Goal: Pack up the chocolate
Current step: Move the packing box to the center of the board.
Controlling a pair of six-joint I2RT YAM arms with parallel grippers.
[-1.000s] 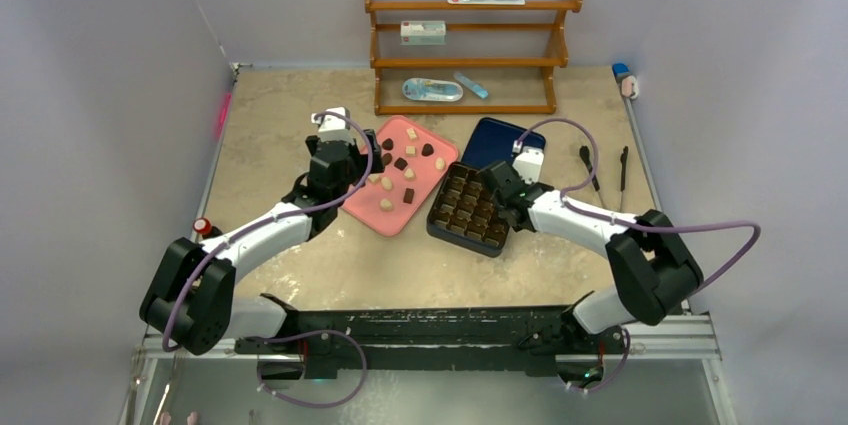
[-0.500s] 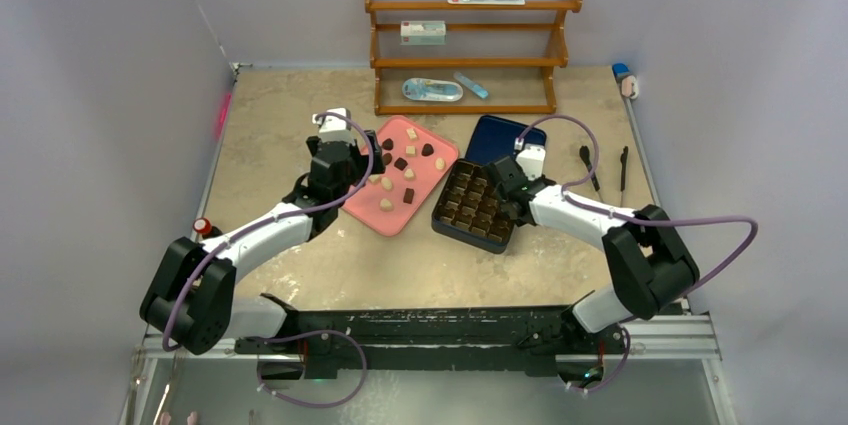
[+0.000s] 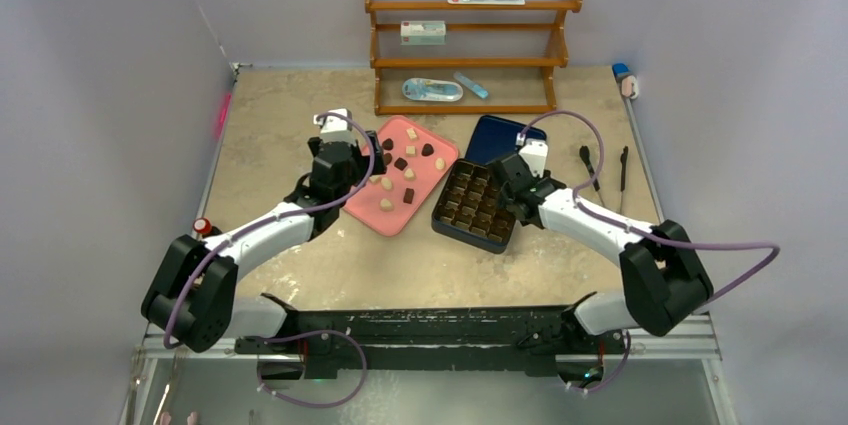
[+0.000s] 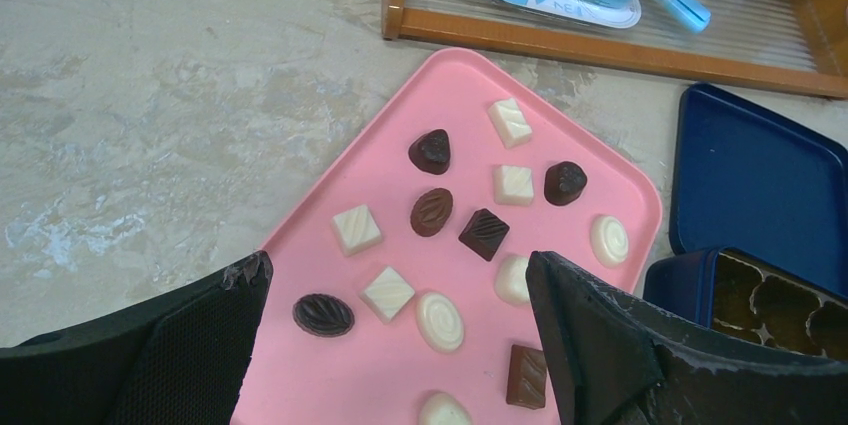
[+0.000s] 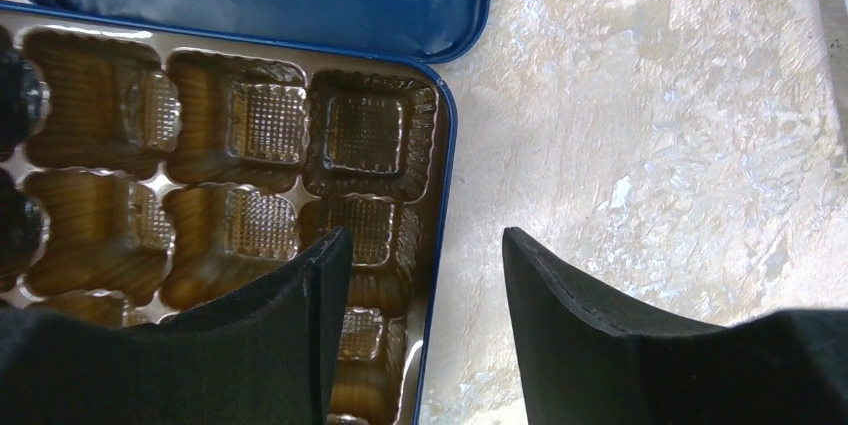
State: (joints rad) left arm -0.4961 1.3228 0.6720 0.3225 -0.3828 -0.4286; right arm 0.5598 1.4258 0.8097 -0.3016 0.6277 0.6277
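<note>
Several pieces of chocolate [image 4: 387, 292], dark brown and cream-white, lie scattered on the pink tray [image 4: 330, 375], which also shows from above as the tray [image 3: 375, 207]. My left gripper [image 4: 395, 263] hangs open over the tray's near-left part with nothing between its fingers; from above the left gripper [image 3: 345, 173] sits at the tray's left edge. The dark gridded box [image 3: 473, 206] stands right of the tray. My right gripper [image 5: 425, 235] is open and straddles the box's right rim [image 5: 447, 145], holding nothing. The cells [image 5: 265, 120] near it are empty.
The blue lid [image 3: 500, 138] lies behind the box. A wooden rack [image 3: 470, 43] with small packets stands at the back. Two black tongs [image 3: 590, 167] lie to the right of the right arm. A red knob [image 3: 201, 226] sits by the left edge.
The right gripper has opened and moved slightly toward the far side. The box has shifted a little. The left arm has stayed put, open.
</note>
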